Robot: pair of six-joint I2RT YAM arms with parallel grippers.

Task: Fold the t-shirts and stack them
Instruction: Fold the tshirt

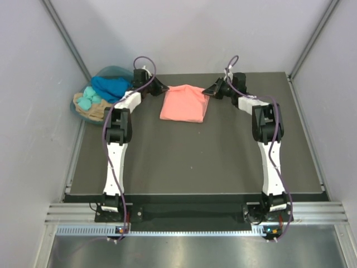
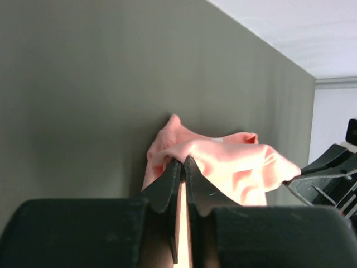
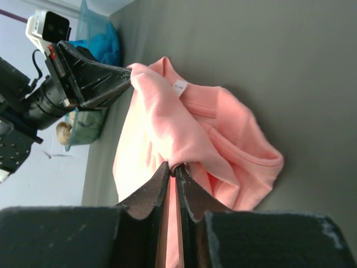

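Pinching one salmon-pink t-shirt (image 1: 183,103) from both sides, the left gripper (image 1: 163,87) and right gripper (image 1: 206,89) each hold its fabric between narrow jaws, near the far edge of the table (image 1: 189,162). Three more sit in one teal basket (image 1: 114,68) at the far-left corner: blue shirt (image 1: 111,85), turquoise shirt (image 1: 89,100), tan shirt (image 1: 95,114). Open dark tabletop stretches towards the arm bases.

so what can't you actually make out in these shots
- Top view: whether the left gripper and right gripper really pinch the salmon-pink t-shirt; the fingertips are too small.
- Top view: how many piled shirts are in the basket; they cover one another.
- Both wrist views: the t-shirt's near edge, hidden behind the gripper bodies.
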